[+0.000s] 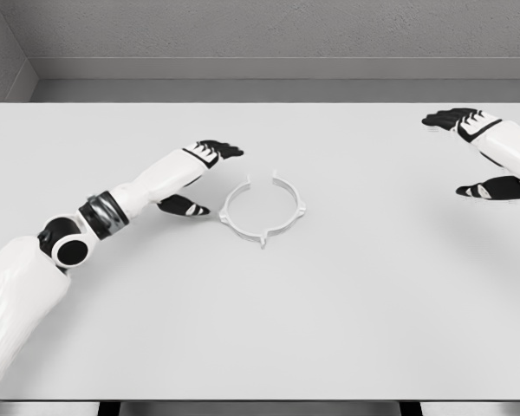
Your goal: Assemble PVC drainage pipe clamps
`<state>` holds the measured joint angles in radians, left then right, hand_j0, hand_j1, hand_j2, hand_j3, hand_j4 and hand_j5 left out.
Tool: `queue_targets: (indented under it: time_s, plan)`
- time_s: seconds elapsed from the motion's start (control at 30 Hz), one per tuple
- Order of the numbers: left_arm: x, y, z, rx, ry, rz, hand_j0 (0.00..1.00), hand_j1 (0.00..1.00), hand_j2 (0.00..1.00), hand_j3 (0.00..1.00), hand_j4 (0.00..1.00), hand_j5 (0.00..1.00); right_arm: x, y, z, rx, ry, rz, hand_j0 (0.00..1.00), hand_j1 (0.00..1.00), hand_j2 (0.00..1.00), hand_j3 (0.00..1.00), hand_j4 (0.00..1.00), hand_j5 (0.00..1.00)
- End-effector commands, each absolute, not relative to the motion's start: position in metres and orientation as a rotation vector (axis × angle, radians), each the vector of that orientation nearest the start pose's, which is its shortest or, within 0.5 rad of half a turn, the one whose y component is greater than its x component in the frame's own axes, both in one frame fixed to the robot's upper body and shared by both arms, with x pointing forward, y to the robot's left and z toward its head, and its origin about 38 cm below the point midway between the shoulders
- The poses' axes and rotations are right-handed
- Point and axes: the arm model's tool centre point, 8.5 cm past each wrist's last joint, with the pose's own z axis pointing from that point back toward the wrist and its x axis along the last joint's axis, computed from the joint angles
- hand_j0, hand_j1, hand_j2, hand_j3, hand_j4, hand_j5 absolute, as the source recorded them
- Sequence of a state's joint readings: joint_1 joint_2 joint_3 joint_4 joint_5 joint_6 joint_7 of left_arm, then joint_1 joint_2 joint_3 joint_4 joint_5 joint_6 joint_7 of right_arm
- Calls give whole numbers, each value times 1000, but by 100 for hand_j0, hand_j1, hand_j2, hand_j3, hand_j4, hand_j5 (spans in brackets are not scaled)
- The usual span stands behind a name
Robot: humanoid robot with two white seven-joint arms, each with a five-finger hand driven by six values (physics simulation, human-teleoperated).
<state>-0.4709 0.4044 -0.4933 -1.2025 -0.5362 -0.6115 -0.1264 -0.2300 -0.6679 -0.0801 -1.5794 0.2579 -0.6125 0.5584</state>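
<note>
Ring: we see a white ring [264, 209] lying flat on the table [329, 329].
Left hand [201, 178]: open, just beside it.
Right hand [477, 152]: open, far away.

My left hand [199, 178] hovers open just beside the white ring-shaped plastic pipe clamp [264, 208] on the white table [329, 329]; my right hand [481, 156] spreads open far right.

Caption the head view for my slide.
Left robot hand open beside white pipe clamp ring on table; right robot hand waits.
</note>
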Motion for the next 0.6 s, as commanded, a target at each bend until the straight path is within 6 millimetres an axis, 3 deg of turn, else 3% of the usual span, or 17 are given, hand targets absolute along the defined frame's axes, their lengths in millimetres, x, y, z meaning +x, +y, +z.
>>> queue_targets:
  time_s: [0.0,0.07,0.13,0.2,0.23,0.33,0.43,0.5,0.57]
  plan:
    - [445,223,125,305,-1824,-1550,100,100,100,100,100,100,389,-351,227,-423,-1770,1560,100,100,100,100,100,100]
    - [442,224,129,307,-1835,-1561,100,100,100,100,100,100,407,-301,228,-336,-1857,1593,100,100,100,100,100,100]
    - [439,235,133,331,-1826,-1576,100,100,100,100,100,100,433,-266,222,-268,-1877,1598,100,100,100,100,100,100]
    - [440,249,137,352,-1811,-1576,100,100,100,100,100,100,445,-219,224,-178,-1938,1615,100,100,100,100,100,100]
    - [441,253,139,360,-1809,-1572,100,100,100,100,100,100,450,-210,217,-148,-1939,1587,100,100,100,100,100,100]
    - [445,284,149,436,-1776,-1561,100,100,100,100,100,100,473,-209,208,-143,-1865,1595,100,100,100,100,100,100]
    - [448,304,160,490,-1747,-1584,100,100,100,100,100,100,481,-202,218,-211,-1841,1673,100,100,100,100,100,100]
    - [448,320,164,525,-1711,-1602,100,100,100,100,100,100,482,-198,217,-201,-1842,1671,100,100,100,100,100,100]
    - [450,324,168,538,-1707,-1603,100,100,100,100,100,100,484,-206,211,-202,-1820,1651,100,100,100,100,100,100]
